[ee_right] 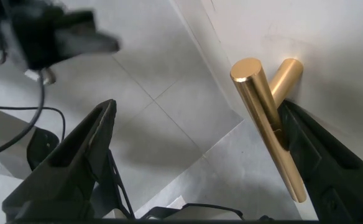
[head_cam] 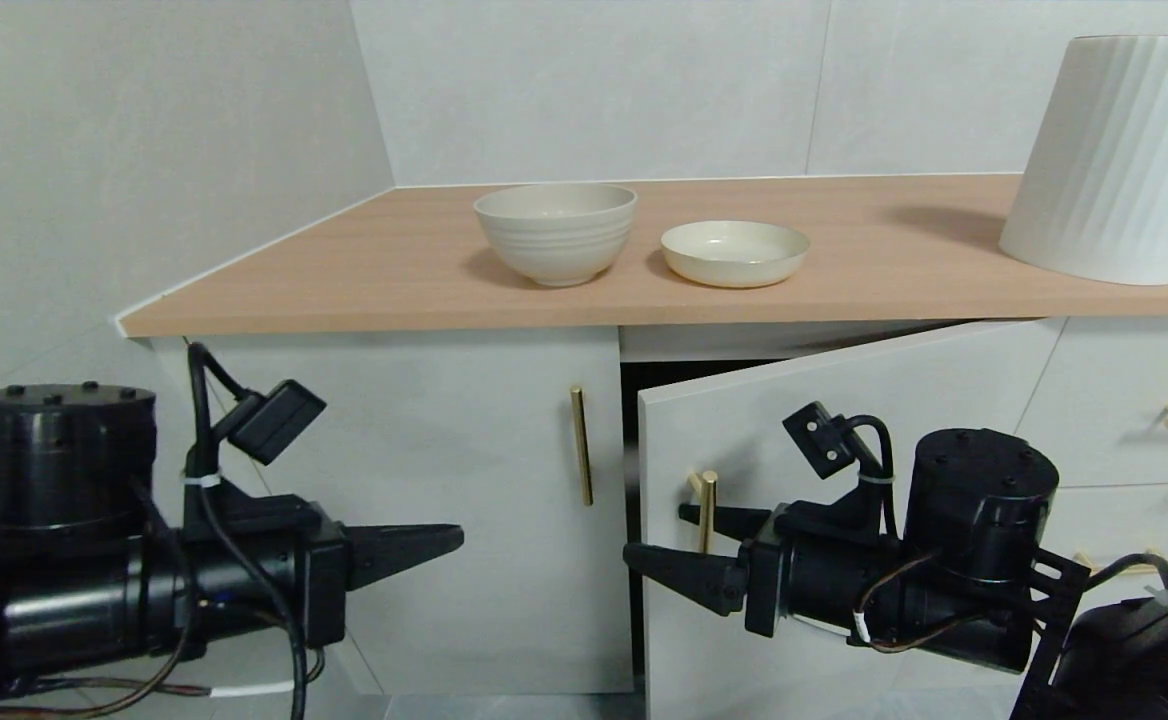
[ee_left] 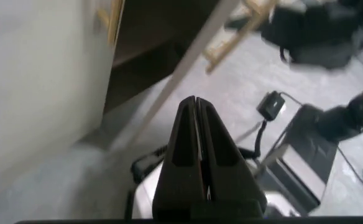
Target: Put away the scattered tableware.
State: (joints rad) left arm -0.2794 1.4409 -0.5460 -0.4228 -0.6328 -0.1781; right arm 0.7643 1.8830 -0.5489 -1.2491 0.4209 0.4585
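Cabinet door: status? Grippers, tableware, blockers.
Left gripper shut, low before the closed door. Right gripper open, straddling the gold handle of the ajar door, not clamped. Bowl and dish on the countertop, untouched.

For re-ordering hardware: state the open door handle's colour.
Shiny gold cylindrical metal handle; best in the right wrist view.
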